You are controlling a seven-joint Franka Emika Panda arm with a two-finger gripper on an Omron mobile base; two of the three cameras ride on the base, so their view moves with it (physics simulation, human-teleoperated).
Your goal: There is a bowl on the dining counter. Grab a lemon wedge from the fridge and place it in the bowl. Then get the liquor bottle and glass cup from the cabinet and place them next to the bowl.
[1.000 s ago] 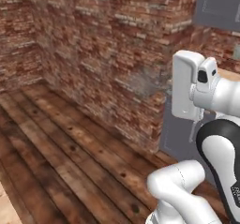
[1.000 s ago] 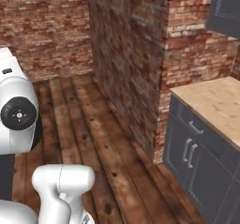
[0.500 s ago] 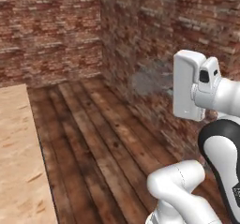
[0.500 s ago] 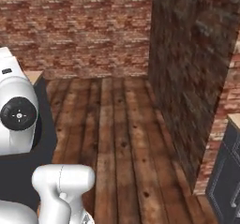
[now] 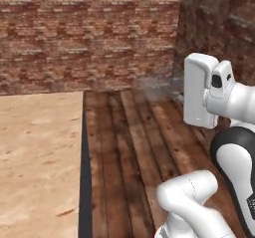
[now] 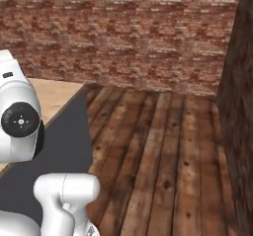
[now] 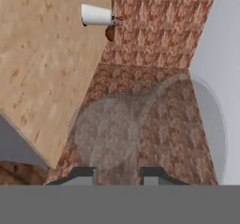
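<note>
Glass cup held in transit toward the dining counter

The glass cup (image 7: 123,127) (a translucent grey form through which the brick wall (image 7: 154,35) is seen) is held between the narrowly set finger tips of the gripper (image 7: 120,172), the jaws being closed on its sides. A tan counter top (image 5: 35,157) is seen at the left over the plank floor (image 5: 134,147) and is judged to be the dining counter. A small white vessel (image 7: 96,15) stands on the tan top in the hand view and is possibly a utensil holder. The cup-carrying step is judged to be in hand. An approach to that top is called for next, with the cup set upright beside the bowl
</note>
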